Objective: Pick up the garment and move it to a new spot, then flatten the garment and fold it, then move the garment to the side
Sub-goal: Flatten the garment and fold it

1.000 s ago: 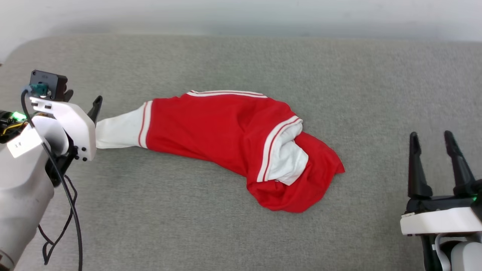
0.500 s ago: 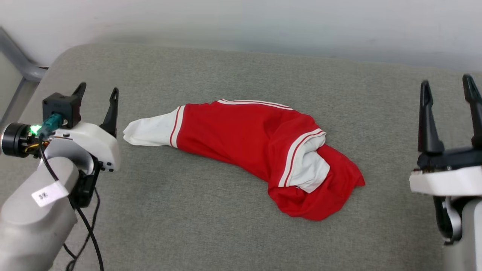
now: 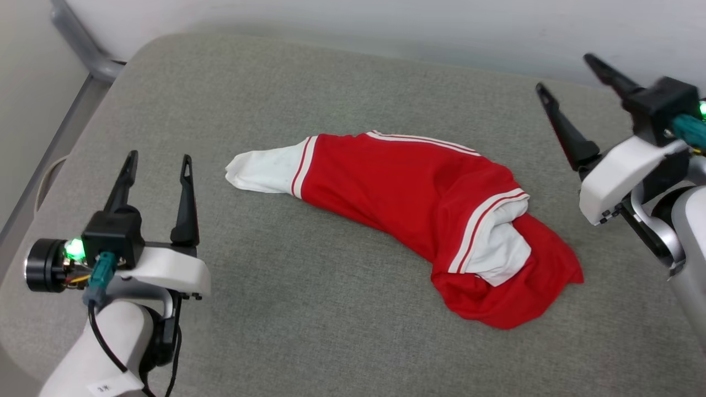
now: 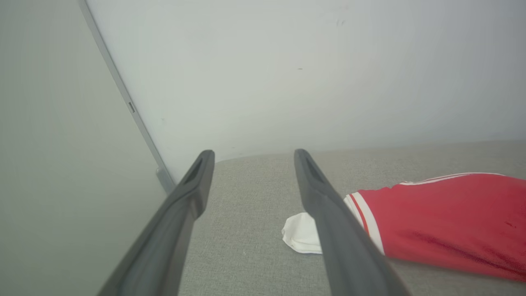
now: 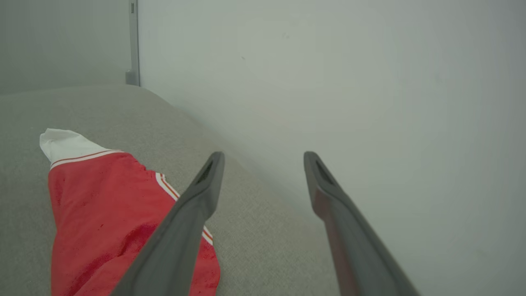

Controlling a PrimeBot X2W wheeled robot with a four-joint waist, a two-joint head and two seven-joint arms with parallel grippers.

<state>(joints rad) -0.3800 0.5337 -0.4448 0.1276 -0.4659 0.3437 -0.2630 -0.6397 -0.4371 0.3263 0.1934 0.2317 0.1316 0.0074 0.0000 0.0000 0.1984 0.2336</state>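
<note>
Grey fabric cushion (image 3: 309,309) against pale wall (image 3: 386,22)

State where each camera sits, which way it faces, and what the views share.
Head view: on the head, looking down at the garment on the grey cushion; left gripper lower left, right gripper upper right.
Left wrist view: on the left wrist, facing the wall along its fingers; garment at right.
Right wrist view: on the right wrist, facing the wall along its fingers; garment at left.
All three share the garment and cushion.
</note>
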